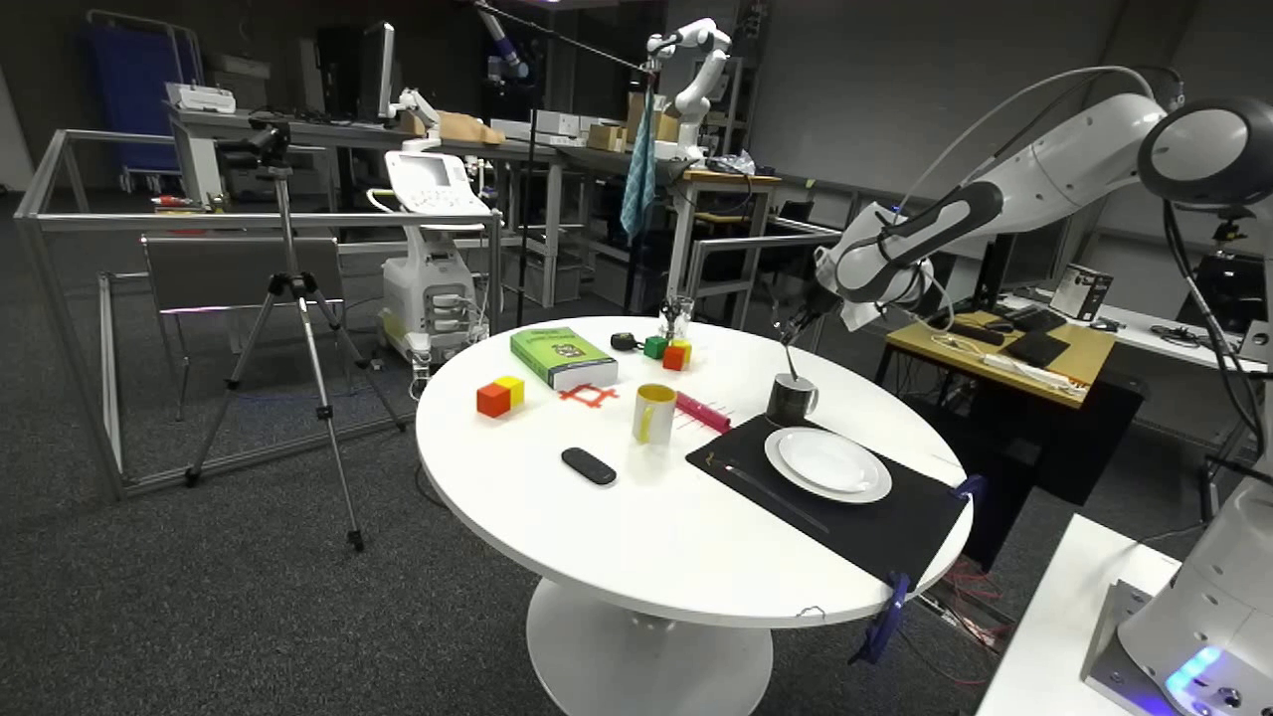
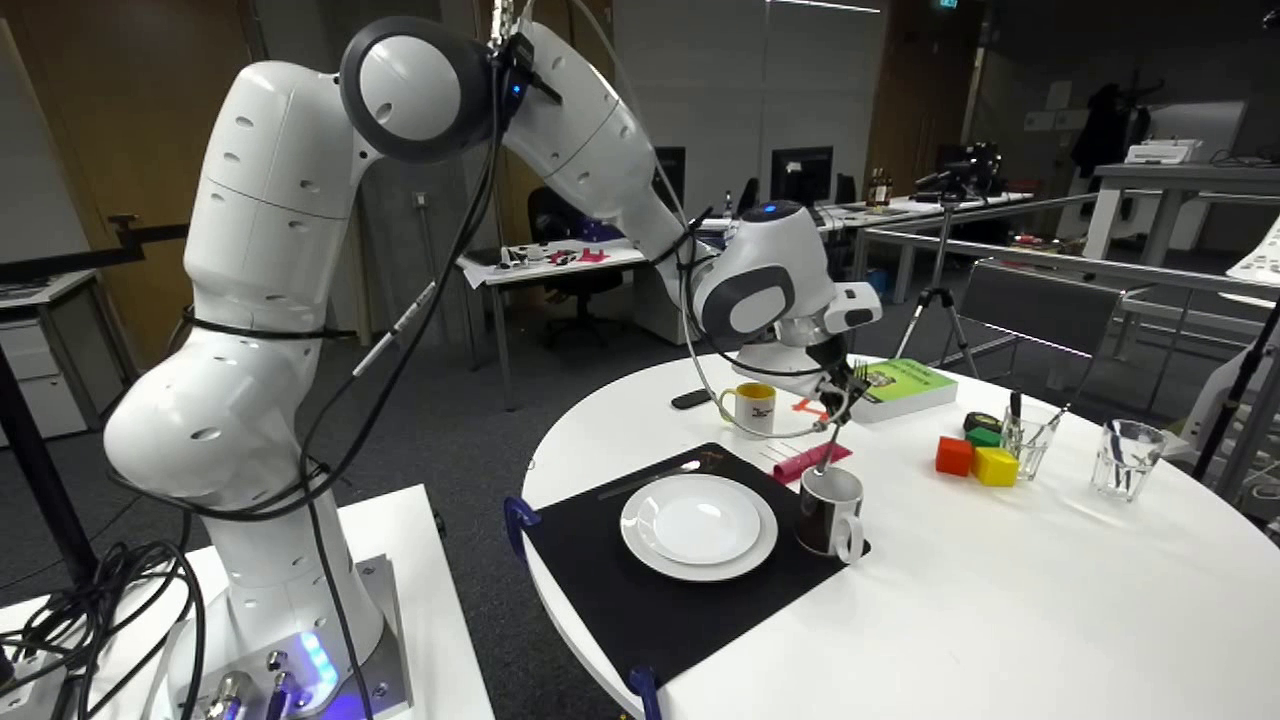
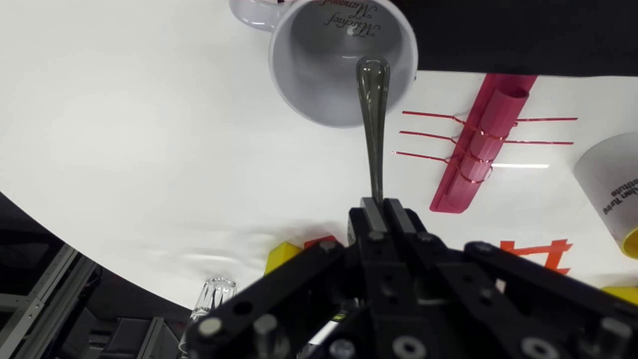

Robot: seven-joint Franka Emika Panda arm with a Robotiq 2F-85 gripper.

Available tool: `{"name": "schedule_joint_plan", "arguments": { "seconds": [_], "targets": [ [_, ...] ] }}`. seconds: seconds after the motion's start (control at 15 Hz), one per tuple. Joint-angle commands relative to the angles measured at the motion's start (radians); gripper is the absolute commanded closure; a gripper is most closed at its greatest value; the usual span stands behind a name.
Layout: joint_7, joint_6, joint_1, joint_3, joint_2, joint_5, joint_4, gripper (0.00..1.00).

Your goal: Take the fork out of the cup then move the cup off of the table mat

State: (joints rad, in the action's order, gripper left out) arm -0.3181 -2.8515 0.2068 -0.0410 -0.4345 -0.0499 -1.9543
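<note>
The cup [image 1: 788,402] is black outside with a white handle and pale inside. It stands upright at a corner of the black table mat [image 1: 895,532], beside the plate; both also show in the other exterior view, cup [image 2: 826,520] and mat [image 2: 600,570]. My gripper [image 3: 381,202] is shut on the metal fork [image 3: 373,114] in the wrist view. The fork's handle points down at the cup's opening [image 3: 319,85], and its tines [image 2: 861,371] stick up by the fingers. I cannot tell whether the handle's end is inside the cup or just above it.
A white plate [image 2: 700,522] and a knife [image 2: 648,480] lie on the mat. A pink holder [image 3: 486,144] and a white-yellow mug [image 3: 608,184] are near the cup. Coloured blocks [image 2: 953,456], glasses [image 2: 1125,460], a green book [image 2: 905,388] and a dark flat object [image 1: 589,466] are farther off.
</note>
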Motion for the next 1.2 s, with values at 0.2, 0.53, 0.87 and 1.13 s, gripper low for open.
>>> {"name": "schedule_joint_plan", "arguments": {
  "seconds": [0.2, 0.53, 0.87, 1.13],
  "targets": [
    [0.011, -0.032, 0.0, -0.013, 0.188, -0.025, -0.156, 0.99],
    [0.079, 0.013, -0.023, 0.026, 0.294, -0.016, -0.236, 0.99],
    [0.172, 0.062, -0.044, 0.087, 0.387, 0.035, -0.319, 0.99],
    [0.231, 0.166, -0.05, 0.126, 0.432, 0.085, -0.355, 0.99]
  ]
}}
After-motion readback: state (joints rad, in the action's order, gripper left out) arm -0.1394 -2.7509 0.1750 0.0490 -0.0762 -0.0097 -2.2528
